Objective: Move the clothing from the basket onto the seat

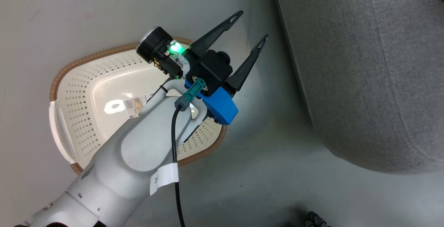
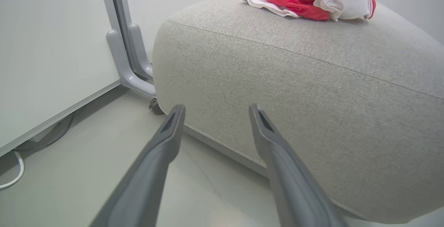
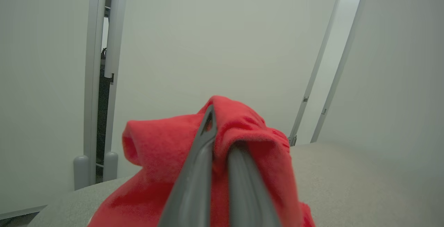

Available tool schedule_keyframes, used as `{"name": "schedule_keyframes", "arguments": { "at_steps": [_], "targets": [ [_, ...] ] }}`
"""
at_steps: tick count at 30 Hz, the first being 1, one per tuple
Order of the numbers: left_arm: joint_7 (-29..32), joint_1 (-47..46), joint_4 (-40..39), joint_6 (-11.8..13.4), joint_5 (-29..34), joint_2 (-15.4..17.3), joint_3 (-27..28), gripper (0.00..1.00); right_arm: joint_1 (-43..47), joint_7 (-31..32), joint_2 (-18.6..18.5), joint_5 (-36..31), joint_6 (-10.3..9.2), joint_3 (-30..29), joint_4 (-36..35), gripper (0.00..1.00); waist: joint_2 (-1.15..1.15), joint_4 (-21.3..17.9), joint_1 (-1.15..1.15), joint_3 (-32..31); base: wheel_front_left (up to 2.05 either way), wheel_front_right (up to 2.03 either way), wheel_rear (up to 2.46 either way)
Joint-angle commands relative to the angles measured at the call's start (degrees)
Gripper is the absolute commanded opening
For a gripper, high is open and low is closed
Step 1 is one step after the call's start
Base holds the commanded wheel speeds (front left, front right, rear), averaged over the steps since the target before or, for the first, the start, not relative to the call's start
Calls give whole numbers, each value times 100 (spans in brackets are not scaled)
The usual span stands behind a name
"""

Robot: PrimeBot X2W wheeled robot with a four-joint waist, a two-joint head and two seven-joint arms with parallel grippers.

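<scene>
Noted left gripper [image 1: 254, 24] jaws spread past basket [image 1: 74, 91] rim, forearm [image 1: 138, 157] masking basket's near wall. Found right gripper [image 3: 222, 129] jaws pinching red clothing [image 3: 152, 140] over seat [image 3: 347, 178]; further clothing on seat, cut off at frame top. Confirmed open floor [image 1: 270, 150] between basket and seat edge.

Light is soft and even, shadows weak. Glare shines in the basket [image 1: 77, 99] bottom; the near fingers [image 2: 149, 175] are blurred.

The left arm [image 1: 131, 157] was smooth and pale grey, with a black cable [image 1: 173, 140] and a white tag [image 1: 164, 178] — then a blue block [image 1: 220, 105], a green light [image 1: 176, 48], and two long dark fingers [image 1: 217, 31].
</scene>
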Motion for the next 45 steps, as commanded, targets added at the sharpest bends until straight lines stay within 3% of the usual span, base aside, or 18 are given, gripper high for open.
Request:
{"name": "schedule_keyframes", "arguments": {
  "at_steps": [1,10,15,16,17,31,37,45],
  "targets": [
    [-5,-104,-39,26,40,40,4,100,58,-20,-62,-73,1,-26,336,0,0,56,-1,108,0,0,0],
    [-14,-147,-121,76,4,134,5,100,87,-21,-68,-211,1,-292,1527,0,0,94,-1,201,0,0,0],
    [-20,-94,-116,102,-41,163,-10,100,135,-20,10,-258,1,-266,1582,0,0,56,-1,126,0,0,0],
    [-28,-71,-108,106,-51,164,-13,100,169,-20,28,-228,1,-267,1515,76,0,48,-1,91,0,0,0],
    [-40,-45,-98,103,-59,161,-18,100,224,-20,57,-191,1,-262,1469,100,0,43,-1,46,0,0,0],
    [-206,525,38,223,-375,-19,227,100,1881,-20,575,-9,1,104,145,100,0,87,-1,-1086,0,0,0],
    [-209,941,-240,321,-428,-26,588,100,2482,-19,719,4,1,470,-346,100,0,200,-1,-1664,0,0,0],
    [-212,1797,-829,454,-288,36,1491,100,3261,-20,950,119,1,1200,-914,100,0,503,-1,-2478,0,0,0]
  ]
}}
